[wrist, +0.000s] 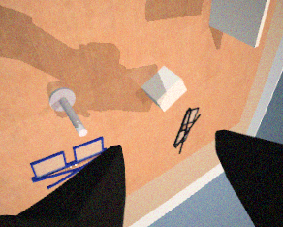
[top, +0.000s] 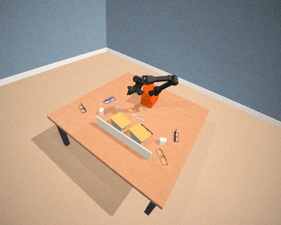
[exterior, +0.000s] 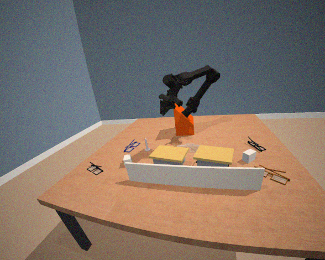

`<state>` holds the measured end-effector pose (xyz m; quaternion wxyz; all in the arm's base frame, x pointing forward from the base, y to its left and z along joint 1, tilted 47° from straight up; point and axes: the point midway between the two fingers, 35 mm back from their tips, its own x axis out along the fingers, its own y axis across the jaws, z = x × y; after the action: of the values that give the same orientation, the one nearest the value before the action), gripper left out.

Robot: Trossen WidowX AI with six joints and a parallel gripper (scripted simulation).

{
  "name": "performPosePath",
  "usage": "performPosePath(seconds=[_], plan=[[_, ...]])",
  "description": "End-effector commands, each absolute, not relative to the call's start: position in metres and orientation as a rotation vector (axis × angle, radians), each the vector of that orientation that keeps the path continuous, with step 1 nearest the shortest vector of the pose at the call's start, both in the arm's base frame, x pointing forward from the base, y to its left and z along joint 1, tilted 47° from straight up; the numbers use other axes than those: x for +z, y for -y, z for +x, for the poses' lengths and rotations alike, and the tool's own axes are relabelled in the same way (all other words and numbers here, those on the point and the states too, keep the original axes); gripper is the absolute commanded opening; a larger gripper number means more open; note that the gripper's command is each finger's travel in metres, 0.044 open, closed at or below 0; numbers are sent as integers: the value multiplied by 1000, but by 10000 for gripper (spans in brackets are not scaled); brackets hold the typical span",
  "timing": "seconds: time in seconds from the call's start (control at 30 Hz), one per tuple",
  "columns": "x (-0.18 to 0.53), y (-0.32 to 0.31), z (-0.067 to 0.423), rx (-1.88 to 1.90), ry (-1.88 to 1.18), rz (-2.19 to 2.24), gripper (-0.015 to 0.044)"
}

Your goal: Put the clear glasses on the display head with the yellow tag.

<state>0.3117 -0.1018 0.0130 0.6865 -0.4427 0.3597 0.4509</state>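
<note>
Blue glasses (top: pixel 109 99) lie beside a small white peg stand (top: pixel 116 104).

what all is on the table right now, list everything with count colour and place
table: 1, orange-brown, dark legs, room corner
white wall panel: 1, long, upright beside the two blocks
yellow-topped grey blocks: 2, side by side behind the panel
clear glasses: 1, between blocks and arm base
blue glasses: 1, next to the peg
white peg: 1, upright on a round foot
black glasses: 3, two lying towards opposite table sides, one against a block's edge
brown glasses: 1, off the panel's end
white cubes: 2, one near each panel end
orange base: 1, far side
arm: 1, black, folded over the base
end effector: 1, black, partly open, holding nothing, above the table
</note>
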Motion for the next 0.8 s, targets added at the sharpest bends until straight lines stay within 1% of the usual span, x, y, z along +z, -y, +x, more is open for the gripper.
performPosePath(seconds=[0.0, 0.13, 0.27, 0.33, 0.53, 0.63, 0.77], plan=[[14, 30, 323, 1190, -702, -902, 200], [17, -41, 317, 1376, -629, -798, 200], [20, -110, 298, 1571, -585, -675, 200], [22, -132, 288, 1637, -578, -630, 200], [18, -132, 288, 1646, -578, -624, 200], [18, -132, 288, 1646, -578, -624, 121], [18, -132, 288, 1646, -578, -624, 120]])
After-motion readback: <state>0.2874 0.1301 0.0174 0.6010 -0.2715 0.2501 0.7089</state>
